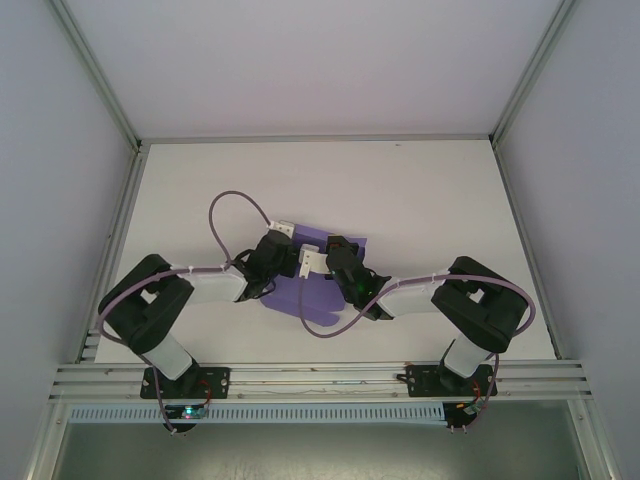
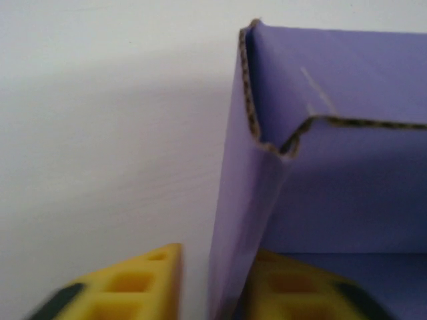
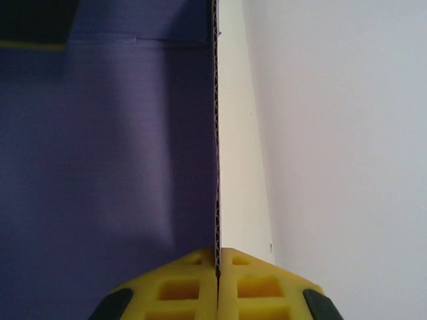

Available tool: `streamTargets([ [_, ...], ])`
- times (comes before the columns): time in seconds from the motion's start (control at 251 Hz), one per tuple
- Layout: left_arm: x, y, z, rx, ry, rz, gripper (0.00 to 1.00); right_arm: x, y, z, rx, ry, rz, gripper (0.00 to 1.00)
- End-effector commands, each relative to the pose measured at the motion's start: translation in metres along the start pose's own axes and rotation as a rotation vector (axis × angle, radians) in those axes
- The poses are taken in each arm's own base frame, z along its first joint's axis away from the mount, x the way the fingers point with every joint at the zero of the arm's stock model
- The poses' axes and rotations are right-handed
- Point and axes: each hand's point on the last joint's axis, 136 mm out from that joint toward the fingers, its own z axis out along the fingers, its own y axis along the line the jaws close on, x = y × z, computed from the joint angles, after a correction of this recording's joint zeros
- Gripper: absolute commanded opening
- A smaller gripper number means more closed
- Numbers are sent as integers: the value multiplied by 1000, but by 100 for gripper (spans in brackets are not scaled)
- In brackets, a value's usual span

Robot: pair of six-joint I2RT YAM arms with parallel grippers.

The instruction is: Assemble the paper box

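Starting at the near edge of the white table [image 1: 420, 200], the left arm [image 1: 165, 310] and right arm [image 1: 480, 310] both reach inward, so that their wrists meet over the middle of the surface.

Right gripper [image 3: 217, 257]: its yellow jaws are pressed together on the thin corrugated edge of a raised wall of the lavender-purple card paper box [image 3: 100, 167]. The purple inner face lies to one side and the white table to the other. Judgement: this pinch serves to hold that wall upright and keep the box from sliding.

Left gripper [image 2: 217, 257]: the jaws stand slightly apart and straddle another upright wall, one inside the box and one outside. A sliver of table shows between the outer jaw and the card, so the wall is not clamped. Judgement: the gripper is placed either to take that wall or to steady it.

Beyond the left jaws, the wall meets a second panel at a notched corner, which is creased and not fully squared.

The overhead view shows the box partly folded at table centre [image 1: 300, 295], beneath both wrists. Judgement: assembly is under way, with the walls raised and the closing folds outstanding.
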Motion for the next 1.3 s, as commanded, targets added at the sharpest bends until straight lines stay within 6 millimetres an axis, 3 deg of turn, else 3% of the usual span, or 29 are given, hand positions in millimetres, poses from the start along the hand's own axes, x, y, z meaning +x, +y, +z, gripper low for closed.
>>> streamTargets([
  [0.0, -23, -1, 6, -8, -49, -25, 10, -6, 3, -4, -27, -19, 34, 0],
  [0.068, -25, 0, 8, -15, -57, -25, 0, -7, -2, -7, -17, -27, 64, 3],
  [0.14, -25, -1, 8, -12, -60, -22, 0, -11, -13, -14, 0, -51, 112, 15],
  [0.215, -25, 0, 6, -13, -66, -22, 0, -16, -27, -25, 8, -91, 187, 51],
  [0.303, -26, 2, 2, -18, -79, -25, 0, -21, -48, -44, 17, -146, 314, 74],
  [0.323, -27, 3, 1, -19, -86, -29, 0, -22, -54, -48, 19, -160, 342, 95],
  [0.335, -27, 3, 1, -18, -90, -30, 0, -23, -57, -51, 22, -170, 358, 98],
  [0.491, -32, 7, -10, -25, -134, -48, 0, -15, -110, -90, 95, -267, 632, 98],
  [0.61, -36, 9, -19, -31, -153, -58, 0, -2, -131, -104, 64, -272, 822, 98],
  [0.798, -40, 15, -28, -64, -151, -58, 0, 61, -154, -101, 176, -84, 1127, 99],
  [0.83, -41, 16, -30, -76, -144, -62, 0, 65, -153, -99, 152, -65, 1154, 98],
  [1.129, -49, 13, -39, -59, -149, -97, 0, 33, -88, -88, -227, -137, 1169, 98],
  [1.297, -56, 10, -49, -26, -177, -100, 0, 55, -72, -68, -267, -61, 1247, 88],
])
